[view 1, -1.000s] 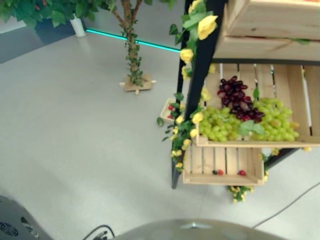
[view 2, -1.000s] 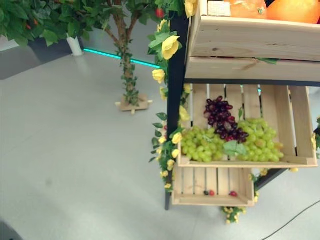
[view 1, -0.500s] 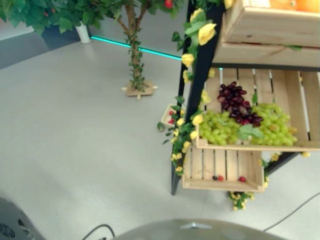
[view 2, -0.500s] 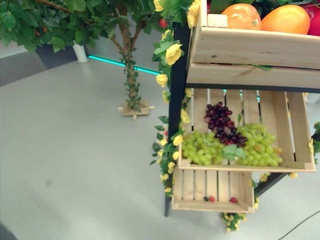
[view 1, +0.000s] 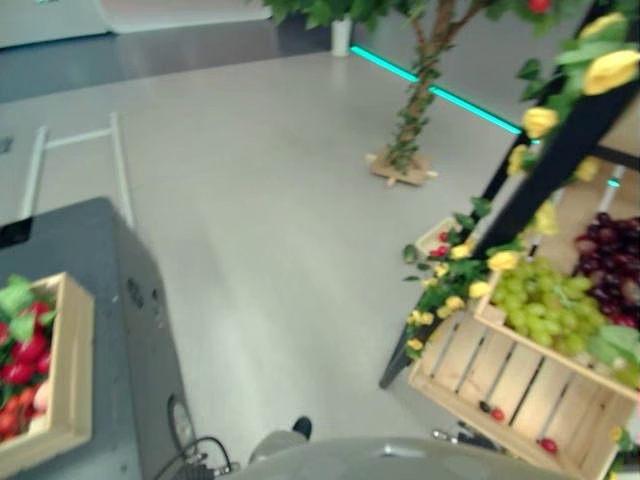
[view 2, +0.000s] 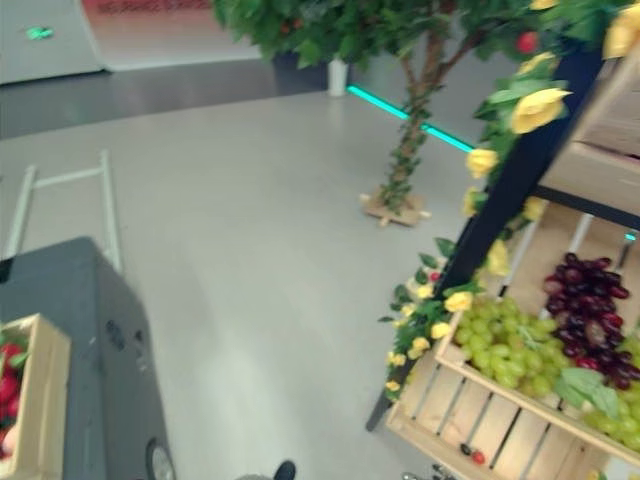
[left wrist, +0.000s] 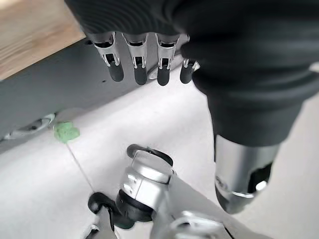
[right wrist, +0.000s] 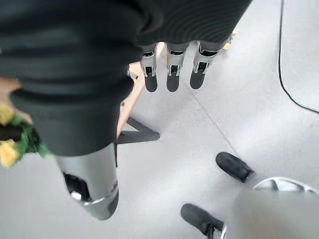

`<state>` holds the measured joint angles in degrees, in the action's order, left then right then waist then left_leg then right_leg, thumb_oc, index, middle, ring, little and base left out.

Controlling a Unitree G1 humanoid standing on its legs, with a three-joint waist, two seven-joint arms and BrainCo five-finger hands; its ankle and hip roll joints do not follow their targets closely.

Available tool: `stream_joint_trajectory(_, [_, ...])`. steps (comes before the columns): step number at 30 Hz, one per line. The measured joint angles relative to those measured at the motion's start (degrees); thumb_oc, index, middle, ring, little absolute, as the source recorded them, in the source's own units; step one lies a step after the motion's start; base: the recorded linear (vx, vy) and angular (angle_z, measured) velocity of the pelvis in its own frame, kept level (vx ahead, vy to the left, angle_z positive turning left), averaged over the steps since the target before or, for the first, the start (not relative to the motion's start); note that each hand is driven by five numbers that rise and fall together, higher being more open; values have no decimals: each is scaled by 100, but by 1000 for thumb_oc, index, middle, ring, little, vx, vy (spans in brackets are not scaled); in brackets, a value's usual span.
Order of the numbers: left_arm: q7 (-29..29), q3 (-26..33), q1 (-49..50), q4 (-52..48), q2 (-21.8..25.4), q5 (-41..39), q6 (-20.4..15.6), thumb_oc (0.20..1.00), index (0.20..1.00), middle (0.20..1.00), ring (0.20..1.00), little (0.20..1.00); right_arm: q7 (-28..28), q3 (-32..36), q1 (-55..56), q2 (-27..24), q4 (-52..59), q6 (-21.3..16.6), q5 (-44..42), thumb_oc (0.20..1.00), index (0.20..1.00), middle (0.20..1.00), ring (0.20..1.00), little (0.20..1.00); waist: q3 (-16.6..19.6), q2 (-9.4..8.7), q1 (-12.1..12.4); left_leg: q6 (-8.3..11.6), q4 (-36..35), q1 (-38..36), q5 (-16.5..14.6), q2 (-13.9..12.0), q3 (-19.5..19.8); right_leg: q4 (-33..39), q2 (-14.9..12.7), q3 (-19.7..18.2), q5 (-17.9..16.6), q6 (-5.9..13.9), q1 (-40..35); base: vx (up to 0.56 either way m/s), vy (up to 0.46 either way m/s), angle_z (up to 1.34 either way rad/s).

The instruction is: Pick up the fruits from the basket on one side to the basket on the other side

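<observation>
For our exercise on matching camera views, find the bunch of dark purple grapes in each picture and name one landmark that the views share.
Left eye view: dark purple grapes at the right edge, behind the green grapes.
Right eye view: at right, mid-height.
Left wrist view: not in it.
Right wrist view: not in it.
Shared landmark: small tree's wooden base.

A shallow pale wooden crate (view 1: 72, 370) is sitting at far left, holding red radishes and small tomatoes (view 1: 22, 372). At right, a slatted wooden crate (view 1: 470, 352) is holding green grapes (view 1: 545, 306) and dark purple grapes (view 2: 590, 310).
</observation>
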<state>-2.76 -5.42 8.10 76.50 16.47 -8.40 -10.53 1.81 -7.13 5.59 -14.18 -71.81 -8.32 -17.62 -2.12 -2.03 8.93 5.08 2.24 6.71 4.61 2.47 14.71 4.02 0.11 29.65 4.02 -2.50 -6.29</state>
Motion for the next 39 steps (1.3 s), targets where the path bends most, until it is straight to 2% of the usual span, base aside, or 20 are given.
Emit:
stream_joint_trajectory(2, [-33, 18, 365, -793, -56, -232, -85, 1000, 1000, 1000, 1000, 1000, 27, 178, 299, -219, 426, -61, 16, 1000, 1000, 1000, 1000, 1000, -92, 114, -87, -64, 3, -12, 44, 56, 1, -134, -68, 25, 89, 120, 47, -44, 4, 17])
stream_joint_trajectory(6, [-186, -32, 180, -626, -86, -356, -209, 1000, 1000, 1000, 1000, 1000, 59, 453, 506, -269, 238, -47, 18, 1000, 1000, 1000, 1000, 1000, -340, 310, -54, -186, -186, -13, 225, 123, 149, -98, -46, 89, 65, 157, 0, -55, 15, 34])
stream_joint_trajectory(8, [-180, -63, 206, -704, -8, -354, -229, 1000, 1000, 1000, 1000, 1000, 96, 448, 561, -285, 109, -55, 26, 1000, 1000, 1000, 1000, 1000, -381, 349, -32, -151, -242, 7, 309, 115, 157, -160, -46, 163, 93, 151, 36, -116, 92, 32])
stream_joint_trajectory(9, [-180, -2, 76, -449, -30, -354, -277, 1000, 1000, 1000, 1000, 1000, 84, 453, 546, -307, 44, -92, 29, 1000, 1000, 1000, 1000, 1000, -439, 342, -63, -2, -244, 149, 416, 123, 68, -230, -88, 285, 112, 133, 104, -7, 28, 37])
stream_joint_trajectory(10, [-173, 75, -76, -252, -56, -354, -267, 1000, 1000, 1000, 1000, 1000, 90, 448, 523, -311, -19, -106, 49, 1000, 1000, 1000, 1000, 1000, -457, 303, -157, 206, -194, 233, 395, 84, -305, -236, -163, 402, 75, 44, 169, -9, 31, 39])
stream_joint_trajectory(11, [-162, 132, -155, -133, -60, -354, -239, 1000, 1000, 1000, 1000, 1000, 88, 441, 461, -295, -46, -110, 63, 1000, 1000, 1000, 1000, 1000, -485, 250, -195, 195, -81, 285, 262, 58, -711, -227, -223, 454, 85, 0, 157, -9, 40, 28])
stream_joint_trajectory(12, [-131, 196, -185, -58, -53, -355, -227, 1000, 1000, 1000, 1000, 1000, 87, 406, 453, -248, -62, -150, 64, 1000, 1000, 1000, 1000, 1000, -534, 85, -260, 157, 229, 381, 51, -58, -1669, -237, -414, 558, 66, 25, 145, -54, 71, 36])
stream_joint_trajectory(13, [-121, 204, -188, -50, -54, -355, -226, 1000, 1000, 1000, 1000, 1000, 85, 403, 441, -233, -68, -157, 64, 1000, 1000, 1000, 1000, 1000, -547, 25, -347, 121, 430, 428, -28, -173, -2178, -218, -477, 644, 67, 37, 150, -26, 85, 51])
stream_joint_trajectory(14, [-115, 202, -211, -74, -75, -356, -227, 1000, 1000, 1000, 1000, 1000, 65, 401, 424, -227, -85, -157, 64, 1000, 1000, 1000, 1000, 1000, -549, 0, -466, 145, 571, 401, -65, -413, -2702, -226, -536, 712, 83, 72, 148, 28, 115, 55])
stream_joint_trajectory(15, [-95, 210, -224, -123, -86, -357, -227, 1000, 1000, 1000, 1000, 1000, 8, 392, 358, -204, -190, -154, 62, 1000, 1000, 1000, 1000, 1000, -525, 9, -544, 42, 641, 374, -142, -615, -3145, -192, -540, 775, 63, 144, 152, 68, 158, 45])
stream_joint_trajectory(18, [-49, 203, -284, -214, -203, -361, -227, 1000, 1000, 1000, 1000, 1000, -35, 415, 245, -238, -342, -140, 61, 1000, 1000, 1000, 1000, 1000, -428, 243, -540, -80, -19, 14, -9, -606, -3130, -285, -493, 771, 5, 349, 170, 126, 143, 13])
stream_joint_trajectory(19, [-40, 201, -267, -237, -222, -361, -228, 1000, 1000, 1000, 1000, 1000, -67, 420, 217, -225, -378, -134, 61, 1000, 1000, 1000, 1000, 1000, -370, 301, -544, -395, -300, -179, -46, -568, -3092, -366, -508, 765, 34, 441, 139, 132, 159, 8])
stream_joint_trajectory(21, [-18, 187, -272, -395, -181, -360, -237, 1000, 1000, 1000, 1000, 1000, -65, 424, 202, -143, -299, -146, 62, 1000, 1000, 1000, 1000, 1000, -298, 202, -565, -511, -368, -311, -65, -366, -3016, -462, -641, 365, 106, 598, 133, 94, 141, 21])
stream_joint_trajectory(23, [-34, 172, -274, -688, -136, -366, -260, 1000, 1000, 1000, 1000, 1000, -30, 448, 166, -139, -286, -145, 63, 1000, 1000, 1000, 1000, 1000, -238, 135, -531, -579, -379, -323, -106, -251, -2993, -466, -733, 340, 108, 678, 96, 58, 104, 23])
stream_joint_trajectory(25, [-125, 39, -144, -1110, 14, -369, -307, 1000, 1000, 1000, 1000, 1000, -26, 529, 140, -173, -257, -149, 62, 1000, 1000, 1000, 1000, 1000, -215, 98, -493, -608, -380, -324, -127, -205, -2963, -438, -770, 309, 106, 731, 90, 65, 85, 14])
stream_joint_trajectory(28, [-468, -74, 479, -2621, 397, -536, -258, 1000, 1000, 1000, 1000, 1000, 89, 695, 139, -260, -138, -158, 64, 1000, 1000, 1000, 1000, 1000, -188, 61, -481, -610, -400, -339, -140, -173, -2911, -370, -765, 290, 84, 761, 42, 56, 71, 6])
stream_joint_trajectory(29, [-673, -59, 772, -3362, 618, -721, -277, 1000, 1000, 1000, 1000, 1000, 171, 842, 187, -375, -157, -158, 63, 1000, 1000, 1000, 1000, 1000, -184, 75, -459, -602, -482, -423, -144, -165, -2898, -361, -769, 291, 87, 765, -7, 41, 49, 5])
stream_joint_trajectory(32, [-978, 25, 1079, -4303, 928, -1137, -280, 1000, 1000, 1000, 1000, 1000, 272, 956, 318, -588, -162, -155, 64, 1000, 1000, 1000, 1000, 1000, -146, 136, -431, -592, -525, -451, -150, -161, -2880, -354, -767, 284, 88, 775, -23, 47, 58, 2])
stream_joint_trajectory(35, [-1235, 106, 1255, -5006, 989, -1476, -231, 1000, 1000, 1000, 1000, 1000, 371, 957, 448, -601, -258, -147, 69, 1000, 1000, 1000, 1000, 1000, -126, 106, -315, -592, -615, -503, -151, -157, -2905, -345, -766, 221, 84, 780, -5, 48, 75, -11])
stream_joint_trajectory(39, [-1373, 109, 1242, -5144, 986, -1753, -179, 1000, 1000, 1000, 1000, 1000, 401, 942, 423, -596, -309, -116, 130, 1000, 1000, 1000, 1000, 1000, -86, 43, -281, -600, -653, -510, -152, -103, -2969, -424, -812, 154, 92, 810, 64, 56, 122, -11])
